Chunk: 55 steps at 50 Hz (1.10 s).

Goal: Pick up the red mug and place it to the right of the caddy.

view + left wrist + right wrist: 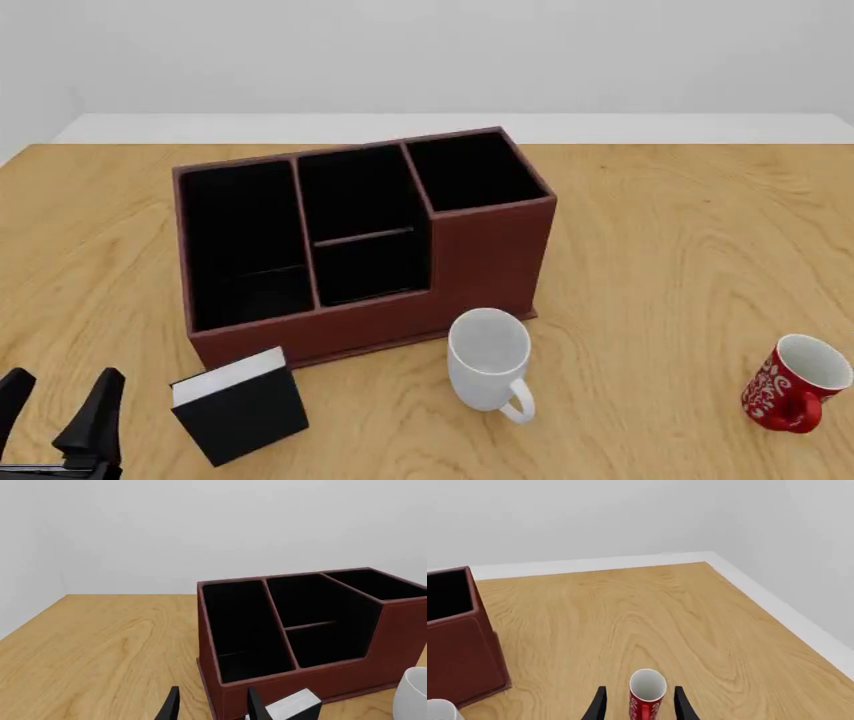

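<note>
A: Red with a white pattern, the red mug [793, 383] stands upright on the wooden table [667, 250] at the near right, well apart from the caddy [360, 240] and from the white mug [489, 362].

B: And the right gripper [639, 704]?

A: In the right wrist view its jaws stand open, one dark finger on each side of the red mug [646, 694], with a gap showing on both sides, so nothing is gripped. The front view does not show that gripper at all.

B: The left gripper [56, 415]?

A: Low at the near left corner of the table, jaws apart and holding nothing. Just beside it to the right stands a small black box with a white top [240, 405], in front of the caddy's left end.

B: Where is the white mug?

A: Upright, just in front of the caddy's right end, its handle turned toward the near edge. The caddy's compartments are black inside.
</note>
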Available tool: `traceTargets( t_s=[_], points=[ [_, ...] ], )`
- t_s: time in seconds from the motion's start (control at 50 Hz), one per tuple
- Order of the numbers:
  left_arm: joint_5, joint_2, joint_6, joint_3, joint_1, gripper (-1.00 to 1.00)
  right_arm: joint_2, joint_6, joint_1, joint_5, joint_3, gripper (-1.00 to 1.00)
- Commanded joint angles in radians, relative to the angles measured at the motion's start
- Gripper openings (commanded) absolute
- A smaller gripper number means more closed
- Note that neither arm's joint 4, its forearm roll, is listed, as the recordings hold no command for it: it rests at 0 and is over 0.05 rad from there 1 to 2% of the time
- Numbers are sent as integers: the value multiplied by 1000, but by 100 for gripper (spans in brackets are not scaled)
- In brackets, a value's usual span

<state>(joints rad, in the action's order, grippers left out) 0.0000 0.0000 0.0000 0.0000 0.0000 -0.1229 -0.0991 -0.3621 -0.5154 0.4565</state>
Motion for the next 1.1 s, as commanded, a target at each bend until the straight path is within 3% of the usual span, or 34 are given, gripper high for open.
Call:
traceTargets(
  t_s=[0.02,0.4,0.68,1.1],
  points=[
    [0,0,0,0,0,100,-20,-42,-61,14,-47,100],
    [0,0,0,0,0,100,-141,-68,-103,192,-167,100],
    [0,0,0,0,0,100,-263,-31,-102,344,-254,100],
    [0,0,0,0,0,100,-372,-45,-100,468,-322,100]
  ],
)
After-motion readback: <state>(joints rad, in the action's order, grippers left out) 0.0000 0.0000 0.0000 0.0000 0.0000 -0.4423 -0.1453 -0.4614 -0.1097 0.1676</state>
